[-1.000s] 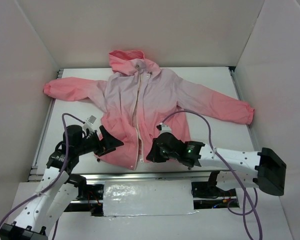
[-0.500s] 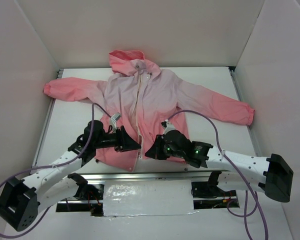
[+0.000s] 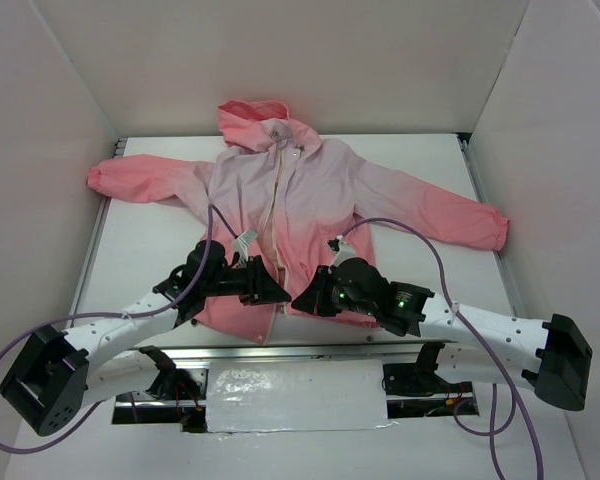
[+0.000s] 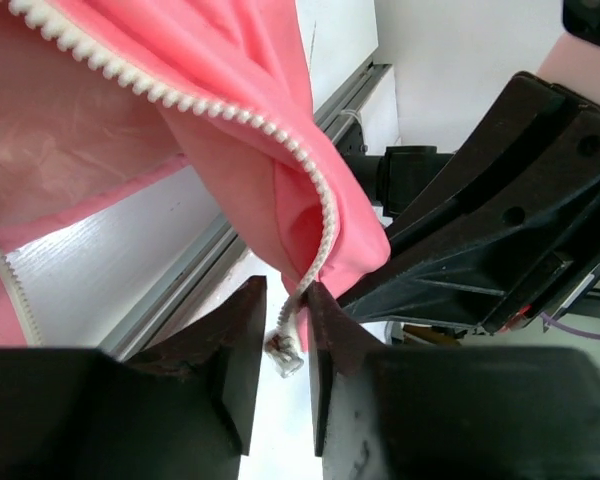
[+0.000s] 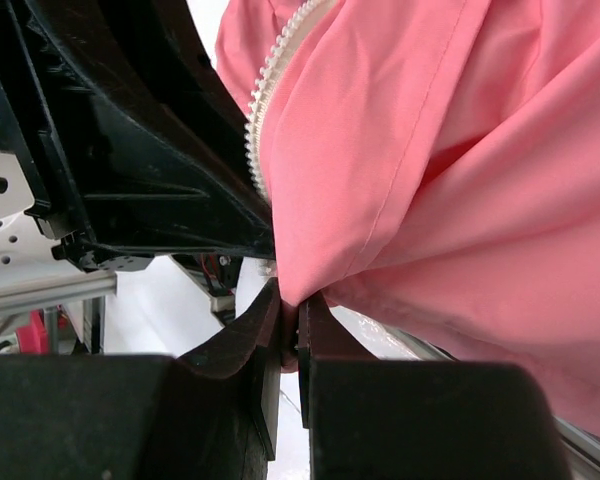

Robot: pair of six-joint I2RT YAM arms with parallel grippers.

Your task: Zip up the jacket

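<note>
Both arms lie low & stretched fwd, angled inward so they meet at the centre near edge of the worktop [image 3: 140,250]. Left arm runs from near-left toward the right, right arm from near-right toward the left. Left end effector [image 3: 278,294] & right end effector [image 3: 302,300] face each other, nearly tip to tip, at the bottom of the zipper [image 3: 273,215].

Left wrist view: left end effector [image 4: 286,335] has its fingers [image 4: 242,345] a little apart w/ the loose bottom end of the zipper teeth [image 4: 315,235] hanging in the gap, not squeezed from both sides.

Right wrist view: right end effector [image 5: 289,335] is closed tight on a fold of the pink hem [image 5: 315,265], lifted off the worktop.

Jacket [image 3: 310,190] lies front-up, mid worktop. Long axis runs near-far: hood [image 3: 252,115] far, hem near. Left sleeve [image 3: 140,180] & right sleeve [image 3: 450,215] spread out sideways.
</note>
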